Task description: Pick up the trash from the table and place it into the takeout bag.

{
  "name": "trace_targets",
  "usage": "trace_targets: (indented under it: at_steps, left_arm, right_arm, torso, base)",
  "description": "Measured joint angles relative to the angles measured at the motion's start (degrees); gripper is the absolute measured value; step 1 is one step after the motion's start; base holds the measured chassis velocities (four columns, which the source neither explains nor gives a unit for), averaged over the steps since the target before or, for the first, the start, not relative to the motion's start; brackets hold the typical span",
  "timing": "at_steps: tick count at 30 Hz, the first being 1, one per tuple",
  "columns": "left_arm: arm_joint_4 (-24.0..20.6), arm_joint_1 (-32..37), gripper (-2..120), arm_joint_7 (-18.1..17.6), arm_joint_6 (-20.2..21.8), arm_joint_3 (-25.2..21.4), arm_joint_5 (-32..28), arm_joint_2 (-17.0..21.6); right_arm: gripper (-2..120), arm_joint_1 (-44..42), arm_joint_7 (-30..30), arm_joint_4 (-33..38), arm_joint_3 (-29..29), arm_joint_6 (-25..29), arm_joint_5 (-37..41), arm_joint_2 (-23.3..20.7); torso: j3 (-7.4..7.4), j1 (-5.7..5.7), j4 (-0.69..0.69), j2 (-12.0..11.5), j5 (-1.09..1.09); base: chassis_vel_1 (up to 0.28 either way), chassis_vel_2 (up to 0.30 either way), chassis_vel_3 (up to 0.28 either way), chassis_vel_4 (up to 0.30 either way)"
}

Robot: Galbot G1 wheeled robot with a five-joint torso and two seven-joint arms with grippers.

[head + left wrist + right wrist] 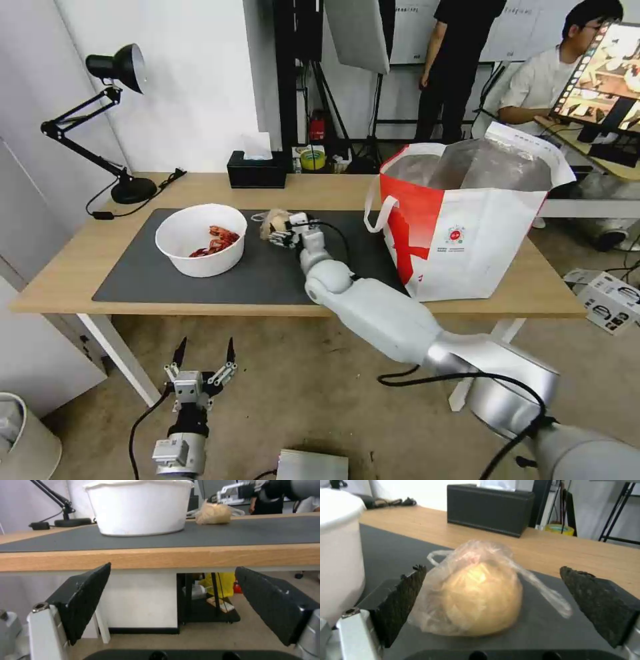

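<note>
1. Right gripper (pixel 493 597) is over the mat (pixel 267 273), arm stretched across the table (pixel 67 267). Fingers (pixel 403 605) spread wide, not grasping.
2. Small bag (pixel 473 592), clear with a beige lump inside, sits on the mat between the right fingers. One finger is right at the bag's side; contact can't be confirmed. The other finger (pixel 603 602) is apart from it, with only the bag's loose plastic tail reaching toward it.
3. Bowl (pixel 200 239), white with red scraps, stands on the mat just outside the right fingers, on the side of the finger nearest the bag. Bag and bowl are apart.
4. Tissue box (pixel 490 508), black, is beyond the right fingertips on bare wood, past the mat's far edge.
5. Takeout bag (pixel 467 220) stands upright and open on the table, foil lining showing, well off to the right of the right gripper, behind its forearm.
6. Left gripper (pixel 203 363) is in front of the table's near edge, fingers (pixel 83 600) released and empty. Its fingertips point at the table's near edge; bowl and small bag are beyond them on the tabletop.
</note>
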Motion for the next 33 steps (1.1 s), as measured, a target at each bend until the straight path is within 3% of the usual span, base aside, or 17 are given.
trace_targets:
  at_steps: [9, 15, 16, 21, 33]
  left_arm:
    - [0.01, 0.29, 100, 0.00, -0.51, -0.38, 0.00, 0.00]
    - [-0.03, 0.32, 100, 0.02, -0.57, -0.30, 0.00, -0.11]
    - [-0.02, 0.28, 100, 0.02, -0.60, -0.20, 0.00, -0.22]
    - [0.14, 0.15, 100, 0.02, -0.63, -0.05, 0.00, -0.34]
    - [0.57, -0.01, 100, 0.03, -0.66, -0.19, 0.02, -0.14]
  right_arm:
    - [100, 1.32, -2.18, -8.62, -0.08, 0.86, -0.65, 3.93]
    - [91, 2.12, -3.93, -10.67, -0.96, 1.07, -0.67, 4.21]
    - [82, 2.31, -4.86, -11.39, -1.24, 1.12, -0.66, 4.21]
    - [68, 2.33, -6.35, -12.13, -1.48, 1.31, -0.67, 4.14]
    - [20, 1.50, -7.33, -12.01, -1.15, 1.65, -0.72, 3.94]
  torso:
    - [0.00, 0.00, 0.00, 0.00, 0.01]
    - [0.00, 0.00, -0.01, 0.01, 0.01]
    - [0.00, 0.00, -0.01, 0.01, 0.01]
    - [0.00, 0.00, -0.01, 0.01, 0.01]
    - [-0.02, -0.01, -0.02, 0.02, 0.01]
  base:
    - [0.000, 0.000, 0.000, 0.000]
    - [0.000, 0.000, 0.000, 0.000]
    - [0.000, 0.000, 0.000, 0.000]
    - [0.000, 0.000, 0.000, 0.000]
    - [0.000, 0.000, 0.000, 0.000]
